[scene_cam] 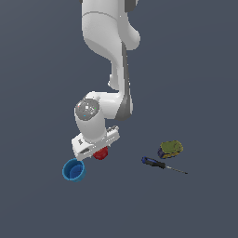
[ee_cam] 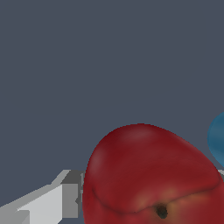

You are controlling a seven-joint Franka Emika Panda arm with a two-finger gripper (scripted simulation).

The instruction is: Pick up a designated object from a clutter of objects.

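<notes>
Grey floor [scene_cam: 200,69]: cup [scene_cam: 74,169], screwdriver [scene_cam: 163,165], box [scene_cam: 170,149]

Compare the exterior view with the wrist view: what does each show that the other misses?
Only the exterior view shows the screwdriver, the yellow-green boxy item and the arm above. Only the wrist view shows the red apple up close, its dimple facing the camera, with a gripper finger beside it. Both show the apple and the blue cup.

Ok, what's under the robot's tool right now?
A red apple sits under the tool, right beside a blue cup. In the exterior view the tool covers most of the apple, so whether the fingers touch it cannot be seen.
</notes>
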